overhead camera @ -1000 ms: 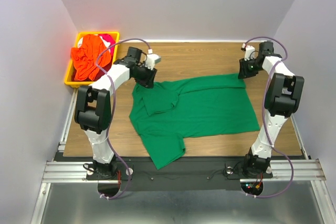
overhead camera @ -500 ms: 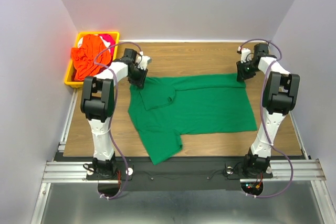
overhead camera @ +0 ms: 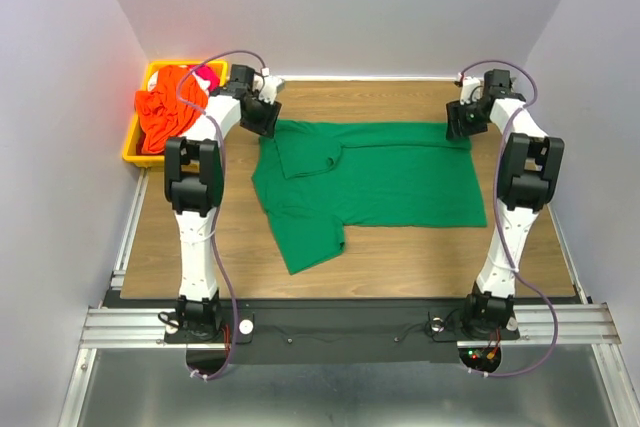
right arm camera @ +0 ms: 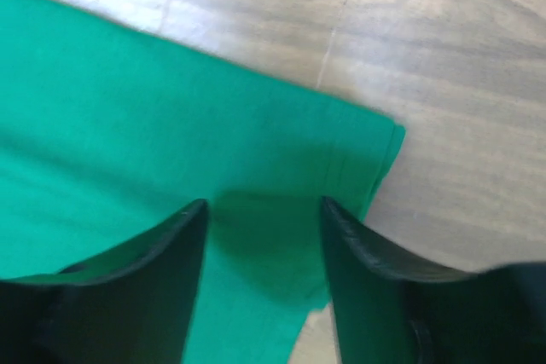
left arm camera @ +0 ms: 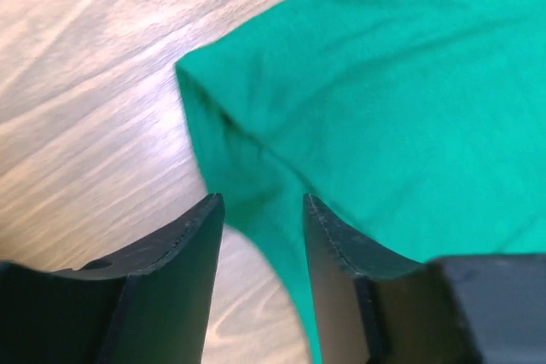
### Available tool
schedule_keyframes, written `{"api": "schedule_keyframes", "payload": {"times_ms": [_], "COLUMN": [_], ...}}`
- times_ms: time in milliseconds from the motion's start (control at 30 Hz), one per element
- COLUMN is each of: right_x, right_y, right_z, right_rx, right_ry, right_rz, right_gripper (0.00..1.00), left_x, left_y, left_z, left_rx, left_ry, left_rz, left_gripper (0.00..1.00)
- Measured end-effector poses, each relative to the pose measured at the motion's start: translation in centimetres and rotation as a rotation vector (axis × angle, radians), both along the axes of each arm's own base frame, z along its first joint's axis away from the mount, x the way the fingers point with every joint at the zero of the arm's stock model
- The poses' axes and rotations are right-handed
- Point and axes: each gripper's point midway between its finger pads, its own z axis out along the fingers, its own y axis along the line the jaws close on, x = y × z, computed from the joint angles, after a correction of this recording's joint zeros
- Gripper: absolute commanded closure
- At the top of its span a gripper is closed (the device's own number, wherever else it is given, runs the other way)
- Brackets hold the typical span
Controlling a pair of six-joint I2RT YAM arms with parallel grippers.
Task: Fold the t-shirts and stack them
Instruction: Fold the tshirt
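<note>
Green t-shirt [overhead camera: 380, 182] lay spread on the wooden table [overhead camera: 400, 97]. Its far edge ran nearly straight from one gripper to the other. One flap of cloth lay folded over the body near the far left corner. Another stuck out toward the near edge, left of centre.

Left gripper [overhead camera: 267, 118] was at the shirt's far left corner. In the wrist view its fingers [left arm camera: 171, 253] stood apart, and the gap between them showed green cloth and a strip of bare wood. Nothing was clamped.

Right gripper [overhead camera: 461, 122] was at the far right corner. Its fingers [right arm camera: 145, 270] were also parted, with cloth lying flat in the gap and nothing gripped. The shirt's corner showed just past the right-hand finger.

I could not tell from either wrist view whether the fingertips touched the cloth or hung just above it.

Yellow bin [overhead camera: 133, 154] sat at the table's far left. The orange t-shirt [overhead camera: 165, 112] was crumpled inside it. A bit of the red-pink t-shirt [overhead camera: 207, 75] showed at the bin's far side, mostly hidden by the orange one.
</note>
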Motion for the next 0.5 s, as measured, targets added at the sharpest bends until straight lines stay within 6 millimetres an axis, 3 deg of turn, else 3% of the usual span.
{"api": "schedule_keyframes", "payload": {"times_ms": [100,167,200,333,400,467,500], "right_x": [-2.3,-4.7,-5.8,-10.0,-12.5,-15.4,-17.1], "right_y": [0.5,0.9,1.0,1.5,1.8,2.1,2.1], "right_z": [1.5,3.8,5.5,11.6,12.8,12.0,10.8], "right_rx": [0.000,-0.017,-0.031,-0.104,-0.138,-0.159,-0.172], "right_ry": [0.009,-0.006,-0.025,-0.131,-0.149,-0.113,-0.075], "right_rz": [0.023,0.063,0.084,0.176,0.224,0.275,0.313], "right_gripper": [0.27,0.26,0.27,0.43,0.49,0.51,0.52], "left_x": [-1.3,-2.9,-4.6,-9.9,-13.4,-16.3,-17.7], "left_y": [0.3,0.5,0.7,0.8,0.7,0.3,0.3], "left_z": [2.7,5.4,7.6,14.1,15.5,14.9,13.6], "left_rx": [-0.009,-0.012,-0.017,-0.009,0.003,0.014,0.022], "left_ry": [-0.032,-0.068,-0.096,-0.230,-0.270,-0.274,-0.246], "left_rz": [-0.045,-0.079,-0.109,-0.214,-0.279,-0.339,-0.369], "left_gripper": [0.39,0.39,0.39,0.41,0.42,0.43,0.43]}}
